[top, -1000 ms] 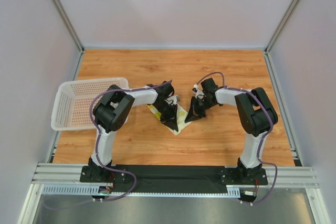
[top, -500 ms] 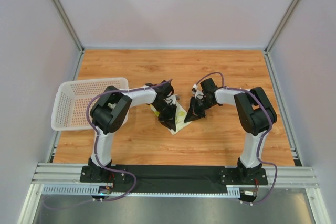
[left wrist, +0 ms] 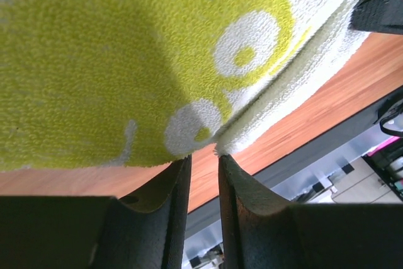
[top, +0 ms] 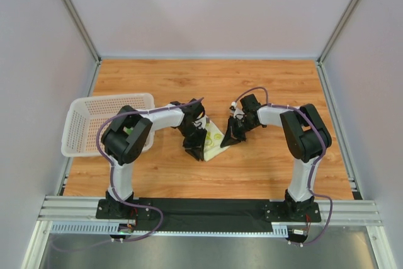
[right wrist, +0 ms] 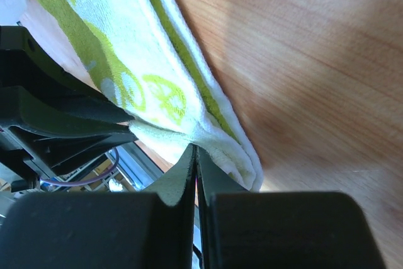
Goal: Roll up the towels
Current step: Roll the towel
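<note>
Two arms are counted, one lime-yellow towel (top: 215,137) with white circle prints, and one white mesh basket (top: 80,110). A second towel cannot be made out with any certainty.

The scene is set on a wooden table (top: 271,86), enclosed by plain pale walls (top: 208,11) with metal posts at the corners. Both arm bases are bolted to a black rail (top: 208,207) at the near edge. The basket is placed at the table's left edge, and the towel is laid near the middle of the table, between the two grippers and well apart from the basket.

The left arm is bent from its base and reached to the right, with the left gripper (top: 196,150) lowered to the towel's left side. In the left wrist view its jaws are seen slightly apart, a narrow slot of wood showing between them, and the towel's folded edge is found just beyond the fingertips (left wrist: 182,165), not between them.

The right arm is bent and reached to the left, with the right gripper (top: 228,141) set at the towel's right edge. In the right wrist view its jaws are pressed together with no gap, the tips met against the towel's fold. Whether any cloth is nipped there cannot be told.
</note>
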